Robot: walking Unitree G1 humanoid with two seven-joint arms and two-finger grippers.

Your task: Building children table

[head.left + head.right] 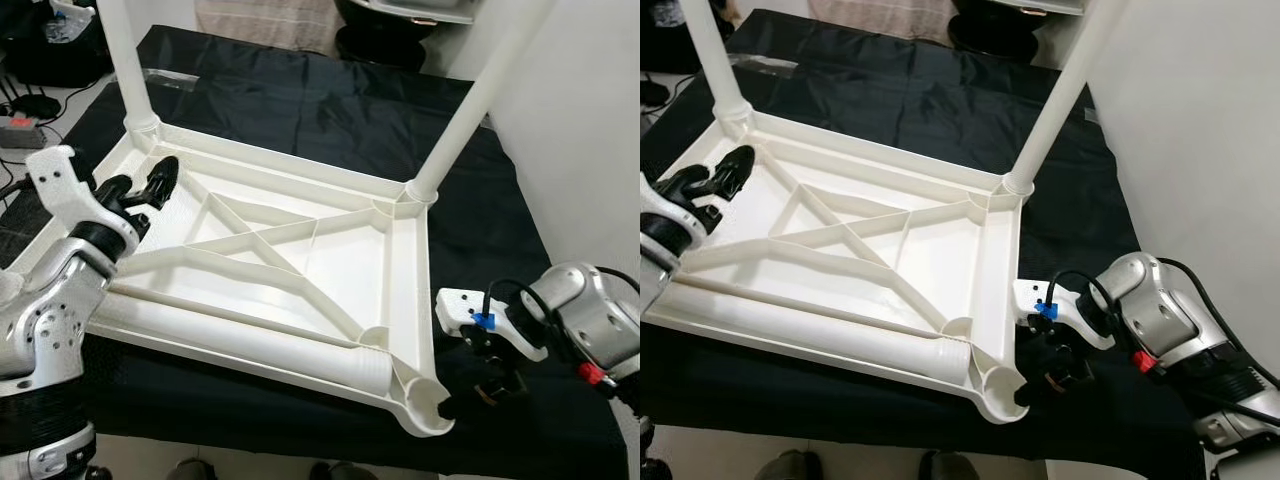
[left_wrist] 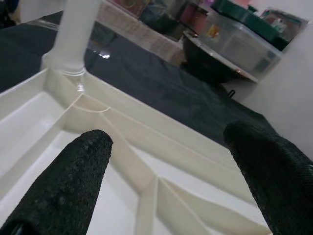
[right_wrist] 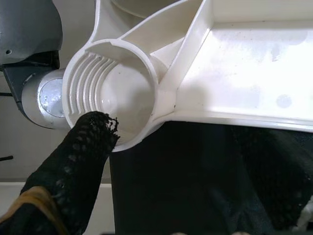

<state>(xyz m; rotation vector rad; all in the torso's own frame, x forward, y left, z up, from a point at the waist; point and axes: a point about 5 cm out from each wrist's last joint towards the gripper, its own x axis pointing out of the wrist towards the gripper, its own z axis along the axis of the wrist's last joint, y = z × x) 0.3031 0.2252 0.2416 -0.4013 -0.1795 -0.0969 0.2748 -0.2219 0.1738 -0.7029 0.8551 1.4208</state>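
A white plastic table top (image 1: 350,270) lies upside down on black cloth. Two white legs (image 1: 130,60) (image 1: 470,110) stand upright in its far corner sockets. A third leg (image 1: 250,340) lies loose along the near edge. The near right corner socket (image 1: 430,405) (image 3: 117,93) holds nothing. My right gripper (image 1: 478,385) (image 3: 186,166) is low beside that corner, open, with one fingertip (image 3: 88,142) at the socket's rim. My left gripper (image 1: 140,187) (image 2: 166,171) hovers open over the top's left side, with nothing between its fingers.
The black cloth (image 1: 300,110) covers the work table around the table top. A white wall (image 1: 580,120) rises close on the right. A power strip and cables (image 1: 20,125) lie at the far left. Bins and a dark bowl (image 2: 220,58) stand behind.
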